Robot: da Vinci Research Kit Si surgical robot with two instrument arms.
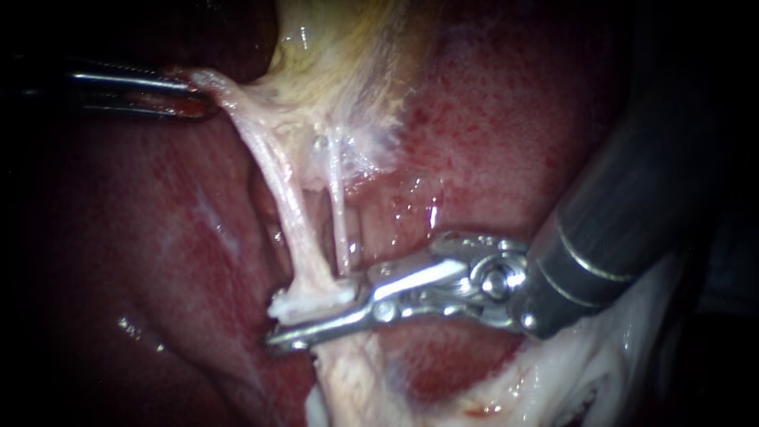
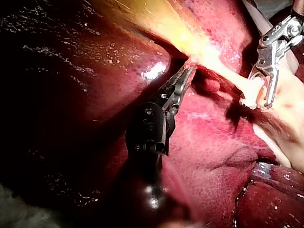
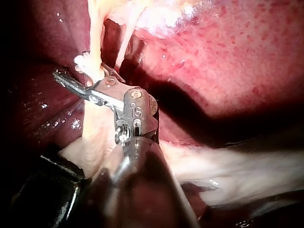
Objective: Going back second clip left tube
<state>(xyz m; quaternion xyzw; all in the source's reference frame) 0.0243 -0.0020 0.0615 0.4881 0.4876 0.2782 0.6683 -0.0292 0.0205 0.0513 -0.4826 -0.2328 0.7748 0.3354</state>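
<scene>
Legible text: letters 'IS' on the right instrument's wrist

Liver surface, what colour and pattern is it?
The liver is red with fine darker red speckling; the right wrist view shows it best.

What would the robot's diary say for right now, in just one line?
Left instrument: jaws shut on pale tissue | Right instrument: jaws open, straddling left tube | White clip: on that tube, between the jaws

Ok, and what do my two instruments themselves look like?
The right instrument has a thick dark grey shaft with thin pale rings near its end, a shiny silver wrist with a round pivot pin, and long slender silver jaws. The left instrument has a black wrist housing and thin, tapering dark metal jaws.
</scene>
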